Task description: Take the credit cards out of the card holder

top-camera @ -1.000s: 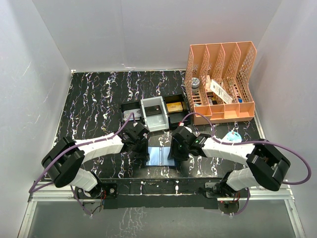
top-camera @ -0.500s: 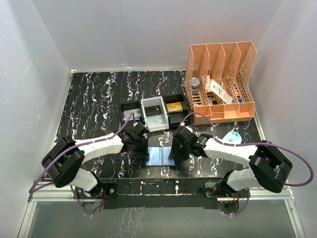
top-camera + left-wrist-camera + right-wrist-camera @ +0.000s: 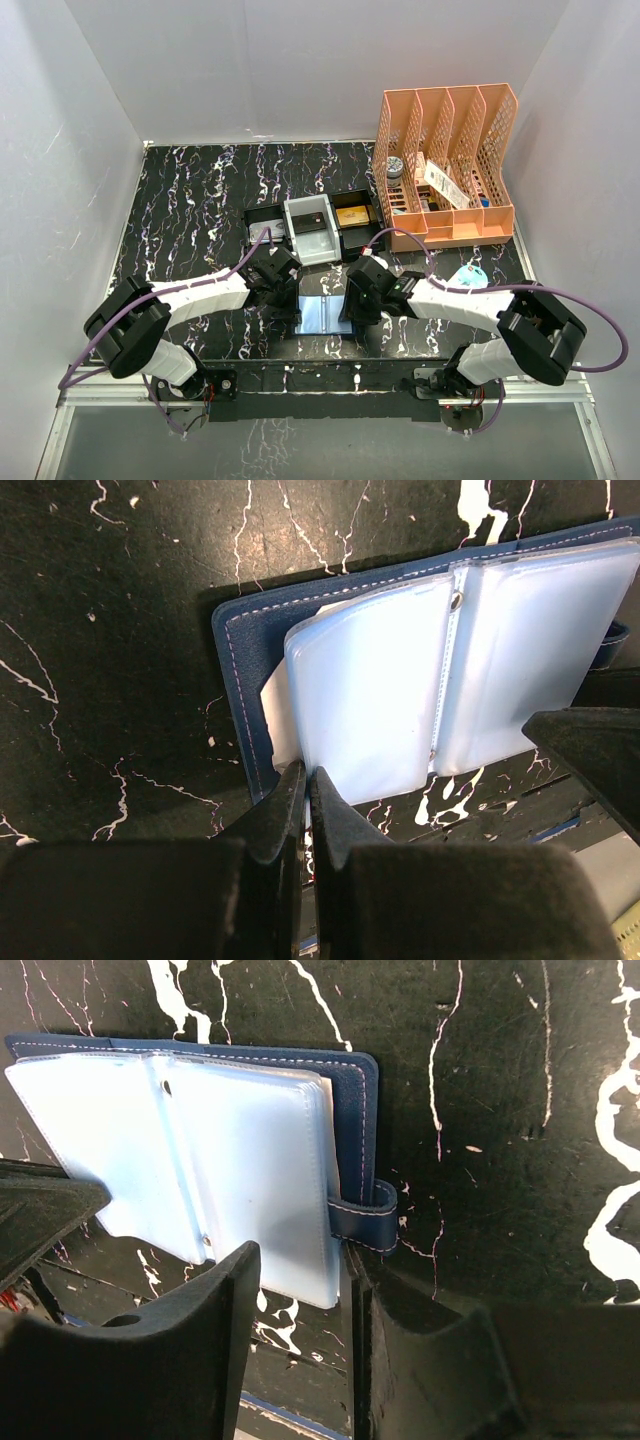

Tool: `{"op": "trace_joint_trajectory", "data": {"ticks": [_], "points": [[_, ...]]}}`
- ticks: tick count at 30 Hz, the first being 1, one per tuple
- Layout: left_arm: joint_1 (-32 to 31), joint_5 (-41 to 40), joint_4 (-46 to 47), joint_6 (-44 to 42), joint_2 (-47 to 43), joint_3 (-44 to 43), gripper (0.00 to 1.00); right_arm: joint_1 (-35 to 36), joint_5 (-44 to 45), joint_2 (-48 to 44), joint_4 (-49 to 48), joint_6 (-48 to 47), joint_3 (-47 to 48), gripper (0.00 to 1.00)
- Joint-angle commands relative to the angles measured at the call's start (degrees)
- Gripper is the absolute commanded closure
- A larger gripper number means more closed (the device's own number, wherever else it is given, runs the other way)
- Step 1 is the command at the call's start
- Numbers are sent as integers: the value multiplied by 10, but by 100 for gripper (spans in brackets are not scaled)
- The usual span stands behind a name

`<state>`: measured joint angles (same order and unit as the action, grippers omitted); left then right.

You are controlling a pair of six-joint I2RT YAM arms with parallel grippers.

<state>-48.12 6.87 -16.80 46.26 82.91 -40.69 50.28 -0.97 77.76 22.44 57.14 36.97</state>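
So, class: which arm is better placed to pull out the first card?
Probably left. A pale card edge pokes from the card holder beside the shut left gripper. The right gripper stands open astride the sleeves, suited to steadying.

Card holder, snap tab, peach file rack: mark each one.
card holder point(image 3: 240, 680), left wrist view, on the navy cover's stitched edge.
snap tab point(image 3: 362, 1222), right wrist view, on the middle of the strap.
peach file rack point(image 3: 460, 236), top external view, on its front wall.

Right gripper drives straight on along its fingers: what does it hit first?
Likely the lower corner of the frosted plastic sleeves inside the open navy-blue leather-like card holder, lying between the open fingers of the right gripper; the snap tab sits just beyond. Depth is unclear.
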Motion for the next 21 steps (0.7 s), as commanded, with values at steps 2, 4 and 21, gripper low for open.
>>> {"op": "trace_joint_trajectory", "data": {"ticks": [2, 4, 21], "points": [[-2, 13, -4, -5, -1, -8, 100, 3, -3, 15, -32, -4, -10, 67], [-2, 20, 3, -8, 3, -8, 100, 3, -33, 24, -69, -5, -18, 71], [-10, 16, -5, -15, 17, -23, 100, 2, -58, 44, -110, -11, -1, 84]]}}
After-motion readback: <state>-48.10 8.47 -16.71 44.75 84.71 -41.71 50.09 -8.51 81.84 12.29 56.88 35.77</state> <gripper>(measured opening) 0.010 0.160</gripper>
